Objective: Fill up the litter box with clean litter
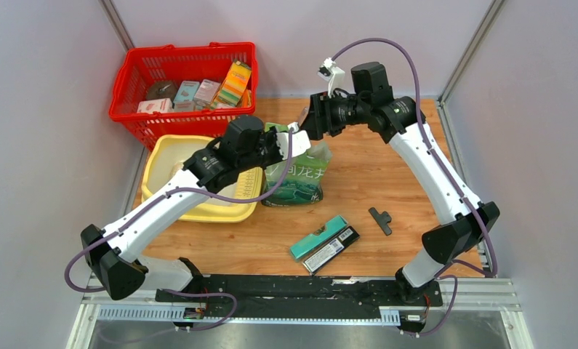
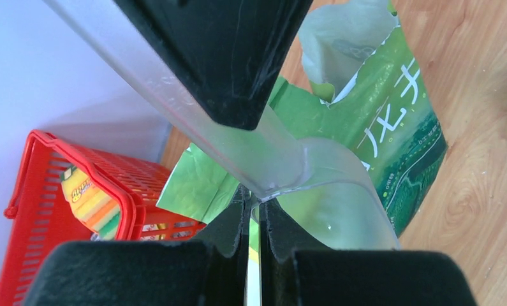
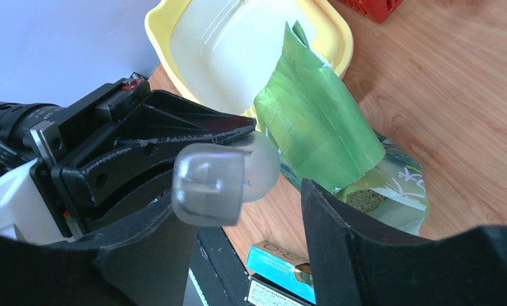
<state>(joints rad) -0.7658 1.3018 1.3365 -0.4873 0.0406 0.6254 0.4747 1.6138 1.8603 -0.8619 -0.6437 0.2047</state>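
Scooping looks barely begun: your left gripper (image 2: pixel 247 162) is clamped on the handle of the translucent scoop (image 2: pixel 330 191), its bowl at the torn mouth of the green bag (image 1: pixel 296 178). Your right gripper (image 3: pixel 244 210) hangs open at the bag's far side, holding nothing. Left of the bag, the litter box (image 3: pixel 340 44) shows a small pile of tan litter on its cream floor, so the clean litter, visible inside the bag, is only partly moved.

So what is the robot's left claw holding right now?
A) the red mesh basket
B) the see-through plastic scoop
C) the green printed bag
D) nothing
B: in the left wrist view the left gripper is shut on the handle of the translucent plastic scoop, in front of the green printed bag.
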